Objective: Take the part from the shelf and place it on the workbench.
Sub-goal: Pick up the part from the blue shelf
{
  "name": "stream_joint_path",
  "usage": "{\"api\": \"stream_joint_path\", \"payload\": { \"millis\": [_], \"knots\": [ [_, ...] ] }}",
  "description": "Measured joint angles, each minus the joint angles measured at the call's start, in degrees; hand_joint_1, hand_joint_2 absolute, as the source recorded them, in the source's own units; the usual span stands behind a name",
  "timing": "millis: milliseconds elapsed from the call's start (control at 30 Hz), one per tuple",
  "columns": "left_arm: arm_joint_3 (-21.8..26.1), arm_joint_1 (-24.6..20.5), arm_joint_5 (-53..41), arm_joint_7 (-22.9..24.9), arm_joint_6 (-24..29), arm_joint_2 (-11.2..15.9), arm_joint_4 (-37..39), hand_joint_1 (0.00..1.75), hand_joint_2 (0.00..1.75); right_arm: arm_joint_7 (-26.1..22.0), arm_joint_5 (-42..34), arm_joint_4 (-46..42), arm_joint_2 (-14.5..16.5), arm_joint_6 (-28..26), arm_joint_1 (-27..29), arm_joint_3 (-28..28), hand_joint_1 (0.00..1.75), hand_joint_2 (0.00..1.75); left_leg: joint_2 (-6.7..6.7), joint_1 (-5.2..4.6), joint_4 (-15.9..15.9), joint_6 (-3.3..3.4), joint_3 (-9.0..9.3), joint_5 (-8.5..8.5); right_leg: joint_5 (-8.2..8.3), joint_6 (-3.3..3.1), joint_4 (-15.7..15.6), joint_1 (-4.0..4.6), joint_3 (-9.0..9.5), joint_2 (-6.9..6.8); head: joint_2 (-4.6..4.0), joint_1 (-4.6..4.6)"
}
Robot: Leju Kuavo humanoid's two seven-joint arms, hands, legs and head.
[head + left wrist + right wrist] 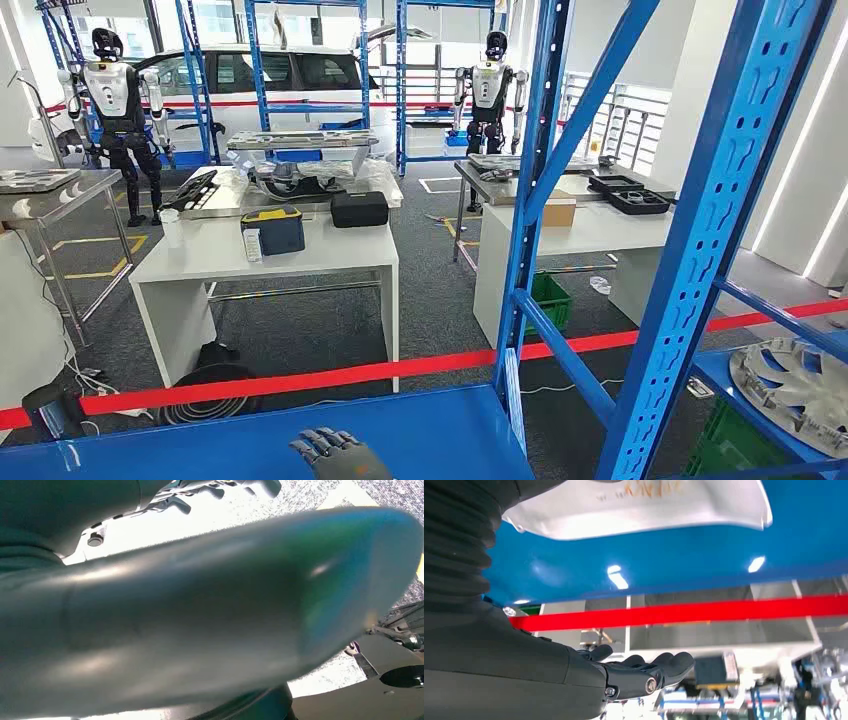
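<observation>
right hand (pixel 624 672): dark grey | ribbed cover | silver screws

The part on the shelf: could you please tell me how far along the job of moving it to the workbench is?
Nothing looks done yet. In hand: the right hand reaches out over the blue shelf, its fingers extended and holding nothing, and a white part lies on that shelf close by, ungripped. Left to do: grip the part, lift it off and carry it to the workbench.
</observation>
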Motion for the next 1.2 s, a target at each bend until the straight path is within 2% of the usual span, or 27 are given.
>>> {"api": "stream_joint_path", "payload": {
  "millis": [133,533,667,800,833,933,967,1200],
  "knots": [
    [0.0,0.0,0.0,0.01,0.13,0.02,0.0,0.0,0.0,0.81,-0.62,-0.83,-0.5,1.61,-0.09,1.28,0.0,1.75,0.0,-0.03,-0.01,0.04,0.03,-0.04,-0.1,0.75,-0.03,-0.06,0.01,-0.01,0.0,-0.01],
    [0.0,0.02,0.09,-0.01,1.29,-0.01,0.0,0.0,0.0,7.08,2.06,-0.2,-2.03,9.1,-1.42,7.62,0.0,1.75,0.01,0.05,-0.45,-0.15,0.35,0.02,-0.24,0.62,0.05,0.16,0.0,-0.02,0.0,-0.01],
    [0.0,0.01,0.01,0.0,1.69,-0.03,0.0,0.0,0.0,10.28,5.15,1.34,-3.29,9.41,-1.55,10.29,0.0,1.75,0.0,0.05,-0.48,-0.21,0.37,0.03,-0.27,0.58,0.08,0.17,0.0,-0.04,0.0,-0.01],
    [0.0,-0.08,-0.18,0.13,1.78,-0.11,0.0,0.0,0.0,10.6,5.96,2.66,-4.42,9.72,-1.42,12.02,0.0,1.75,0.03,0.05,-0.49,-0.22,0.39,0.02,-0.27,0.57,0.08,0.17,0.0,-0.03,0.0,-0.01],
    [0.0,-0.11,-0.19,0.14,1.78,-0.15,0.0,0.0,0.0,10.59,5.98,2.89,-4.63,9.75,-1.37,12.24,0.06,1.75,0.03,0.05,-0.49,-0.22,0.39,0.02,-0.27,0.57,0.09,0.17,0.0,-0.03,0.0,-0.01],
    [0.0,-0.14,-0.2,0.14,1.78,-0.19,0.0,0.0,0.0,10.58,5.98,3.32,-5.12,9.78,-1.32,12.83,1.37,1.75,0.03,0.05,-0.49,-0.22,0.39,0.02,-0.27,0.57,0.09,0.17,0.0,-0.03,0.0,-0.01],
    [0.0,-0.15,-0.2,0.15,1.78,-0.2,0.0,0.0,0.0,10.57,5.98,3.45,-5.25,9.82,-1.32,13.0,1.75,1.75,0.03,0.05,-0.49,-0.22,0.39,0.02,-0.27,0.57,0.09,0.17,0.0,-0.03,0.0,-0.01],
    [0.0,-0.36,-0.37,0.47,1.78,-0.26,0.0,0.0,0.0,10.38,6.34,4.07,-6.01,9.41,-1.15,13.31,1.75,1.75,0.05,0.05,-0.49,-0.22,0.4,0.02,-0.27,0.57,0.08,0.17,0.0,-0.03,0.0,-0.01]
  ]
}}
